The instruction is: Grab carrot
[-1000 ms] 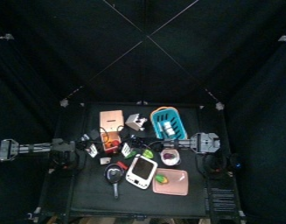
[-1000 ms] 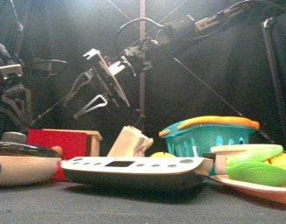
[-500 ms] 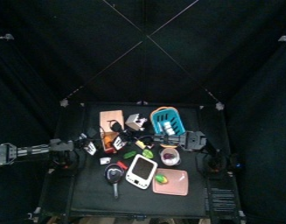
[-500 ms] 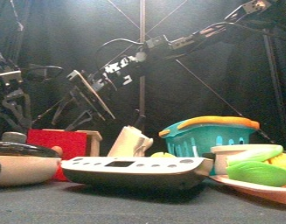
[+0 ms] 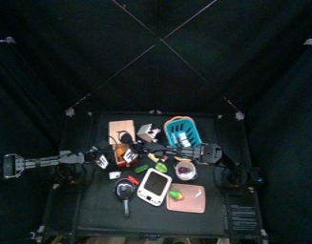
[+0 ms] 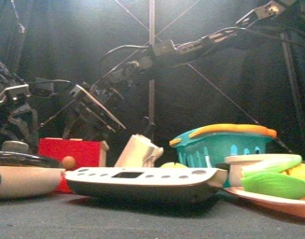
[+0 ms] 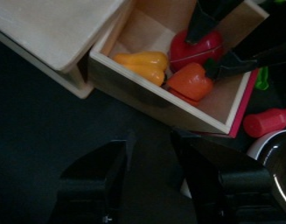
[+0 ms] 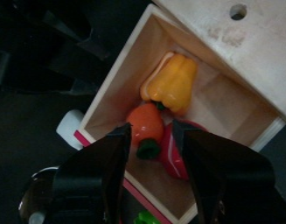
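Now the right gripper hangs with its two jaws spread apart, straddling the carrot without closing on it. That carrot, small and orange, lies inside a wooden box, between a yellow pepper and a red piece, so three toy vegetables sit in the box. The left gripper hovers just outside the box's wall, jaws parted and empty; its wrist view shows the right gripper's fingers dipping into the box from the far side.

Compared with a second ago, the right arm has reached farther across the table toward the box, and in the front view it has sunk lower. The left arm has swung in closer too.

Around them stand one blue basket, one pale-salmon board and one white scale.
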`<state>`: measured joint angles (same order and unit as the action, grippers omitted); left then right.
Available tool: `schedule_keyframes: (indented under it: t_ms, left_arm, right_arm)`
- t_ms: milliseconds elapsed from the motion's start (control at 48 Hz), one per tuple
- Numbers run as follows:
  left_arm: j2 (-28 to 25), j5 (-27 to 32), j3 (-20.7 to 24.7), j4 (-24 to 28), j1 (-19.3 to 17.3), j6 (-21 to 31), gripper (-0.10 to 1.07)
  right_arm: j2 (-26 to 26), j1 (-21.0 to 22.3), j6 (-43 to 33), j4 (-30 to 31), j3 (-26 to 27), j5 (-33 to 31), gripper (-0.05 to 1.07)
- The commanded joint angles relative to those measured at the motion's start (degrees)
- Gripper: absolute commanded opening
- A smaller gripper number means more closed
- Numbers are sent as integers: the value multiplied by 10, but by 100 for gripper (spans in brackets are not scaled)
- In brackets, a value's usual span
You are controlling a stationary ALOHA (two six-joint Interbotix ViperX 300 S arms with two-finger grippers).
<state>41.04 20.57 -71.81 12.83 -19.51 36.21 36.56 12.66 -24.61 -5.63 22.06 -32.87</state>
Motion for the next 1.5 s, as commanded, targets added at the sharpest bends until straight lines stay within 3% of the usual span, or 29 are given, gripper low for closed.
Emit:
schedule_keyframes:
  t_ms: [0,375,792,1208,1479]
  left_arm:
    - [-1,2,5,0,-3,0,79]
    - [0,-1,6,1,-4,2,79]
    - [3,-11,9,-27,-40,3,79]
    - [64,-51,6,-28,-54,-4,79]
    - [110,-76,4,-25,-54,-4,79]
  right_arm:
    - [-19,1,-1,4,16,-16,80]
    - [-4,6,4,-3,66,-109,80]
    - [32,4,11,-13,98,-129,80]
    - [33,5,16,-15,99,-144,77]
    - [33,4,13,-13,100,-144,65]
